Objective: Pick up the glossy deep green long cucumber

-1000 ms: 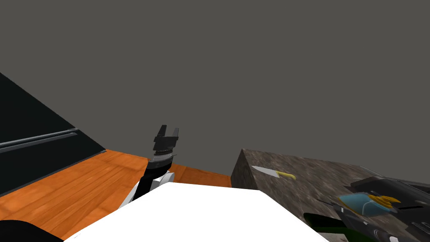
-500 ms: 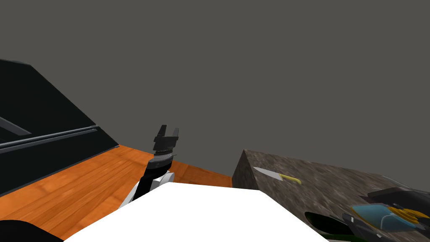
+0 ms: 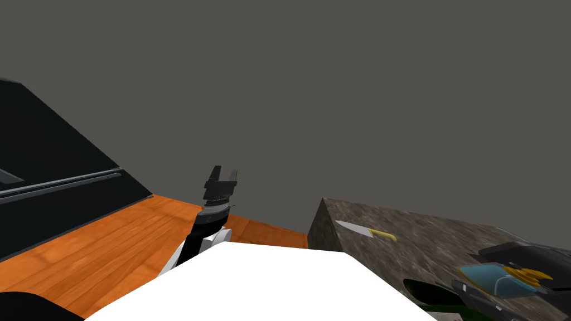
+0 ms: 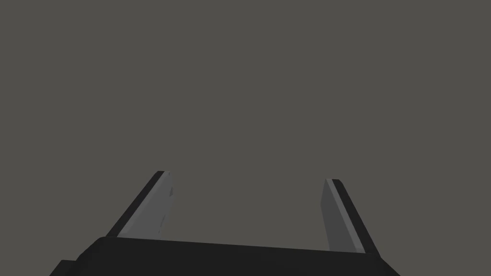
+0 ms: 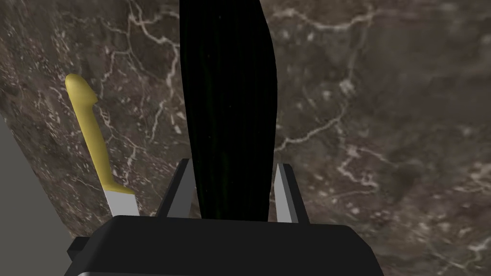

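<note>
- The right gripper (image 5: pixel 235 164) is open around the cucumber (image 5: pixel 227 86), one finger standing clear on each side; the cucumber runs straight out from between them (nearly black-green) over the brown marbled counter (image 5: pixel 374 120).
- A yellow-handled knife (image 5: pixel 93 129) lies just beside the gripper, apart from the cucumber.
- The head view adds the left gripper (image 3: pixel 225 170), fingers spread, well apart from both.

One cucumber (image 5: pixel 225 96), one knife (image 5: pixel 98 143), one marble counter (image 5: pixel 383 120).
</note>
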